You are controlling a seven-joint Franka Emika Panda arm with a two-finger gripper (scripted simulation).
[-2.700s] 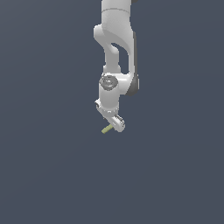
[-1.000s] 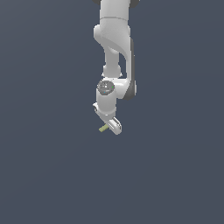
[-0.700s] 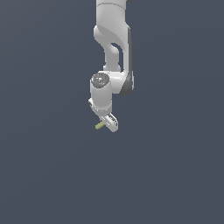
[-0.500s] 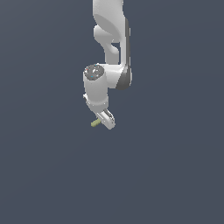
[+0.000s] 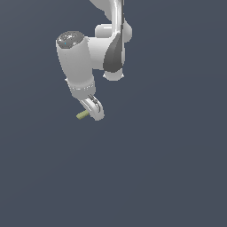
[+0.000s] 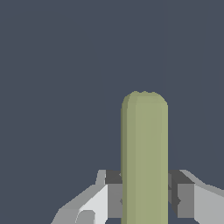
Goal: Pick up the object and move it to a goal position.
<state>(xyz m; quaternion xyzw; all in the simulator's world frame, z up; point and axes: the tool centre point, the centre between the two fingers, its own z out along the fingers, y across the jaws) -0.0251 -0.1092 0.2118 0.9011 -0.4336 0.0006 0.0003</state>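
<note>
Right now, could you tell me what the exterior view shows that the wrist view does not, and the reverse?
Only the exterior view shows the Panda arm with its wrist and links, and the olive-green rod sticking out sideways toward that view's left. Only the wrist view shows the finger pads pressed against both sides of the rod. Both show the gripper shut on the rod against a plain dark grey background.

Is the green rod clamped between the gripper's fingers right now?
Yes: in the wrist view the olive-green rod sits between the two fingers of the gripper, which press against its sides.
</note>
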